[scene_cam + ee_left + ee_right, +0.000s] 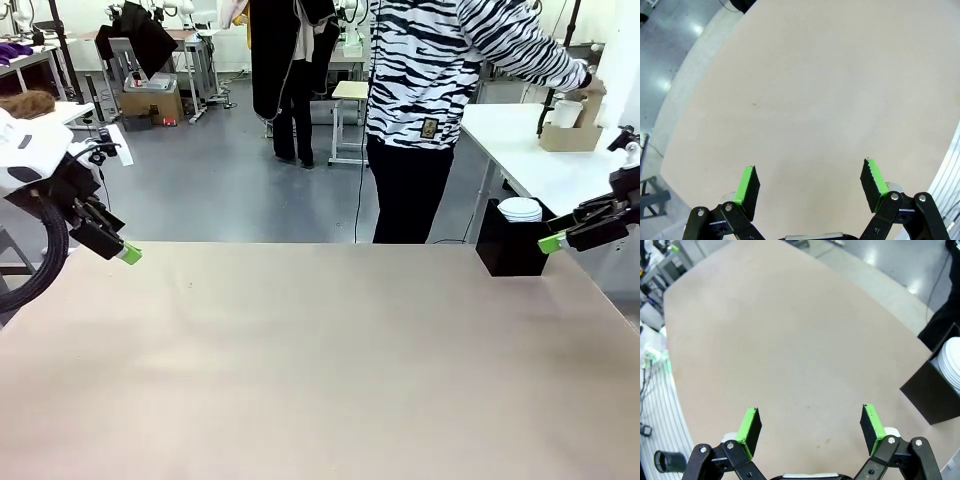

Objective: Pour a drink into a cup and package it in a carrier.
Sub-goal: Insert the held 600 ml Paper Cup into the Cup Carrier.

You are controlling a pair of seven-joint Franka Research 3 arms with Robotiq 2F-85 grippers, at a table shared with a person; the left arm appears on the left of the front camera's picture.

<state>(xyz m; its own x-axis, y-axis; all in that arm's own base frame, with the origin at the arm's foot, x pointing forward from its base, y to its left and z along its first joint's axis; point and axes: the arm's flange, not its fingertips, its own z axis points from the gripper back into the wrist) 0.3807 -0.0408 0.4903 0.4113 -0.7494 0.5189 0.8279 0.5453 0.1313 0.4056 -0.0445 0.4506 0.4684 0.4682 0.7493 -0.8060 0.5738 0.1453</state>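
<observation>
Presently on the beige table point(320, 370): a black box point(510, 245) at the far right edge, white lids point(520, 209) stacked inside it. Left gripper point(810, 184) raised over the left side, fingers spread wide, holding nothing. Right gripper point(811, 424) raised at the right, just beside the box, likewise spread and unloaded. Person in a zebra-striped top point(450, 60) at the far side, reaching right toward the carrier point(572, 130) and a white cup point(567, 112) on a separate white table point(540, 165).

Table point(320, 380) plain beige. Box point(508, 245) black w/ white lids point(520, 209); person's top point(440, 60) black-white zebra stripe. Gripper pads point(746, 182) green, fingers black.
</observation>
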